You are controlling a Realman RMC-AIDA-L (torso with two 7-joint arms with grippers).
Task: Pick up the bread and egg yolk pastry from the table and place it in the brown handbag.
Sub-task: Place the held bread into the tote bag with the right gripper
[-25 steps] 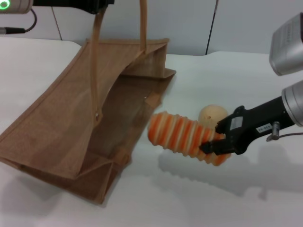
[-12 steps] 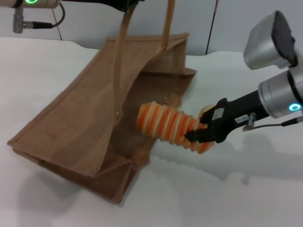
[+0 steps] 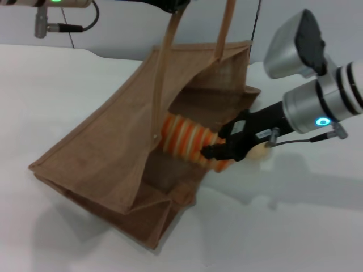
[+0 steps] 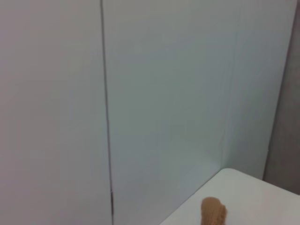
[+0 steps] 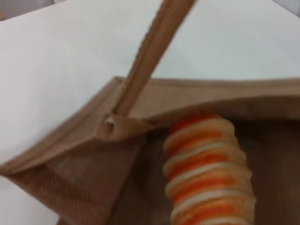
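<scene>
Right pincer [image 3: 214, 153] clenched on bread [image 3: 187, 137], loaf's far end inside mouth of brown handbag [image 3: 108, 153]. Egg yolk pastry [image 3: 262, 151] on bench [image 3: 68, 85] behind right pincer. Left pincer [image 3: 170, 4] at far edge holds handbag handles; finger state unclear.

- A white table [image 3: 68, 85] spans the head view, its far edge meeting the wall.
- Behind it stands a pale grey panelled wall [image 4: 164, 93], split by thin vertical seams.
- A table corner [image 4: 243, 197] shows in the left wrist view.
</scene>
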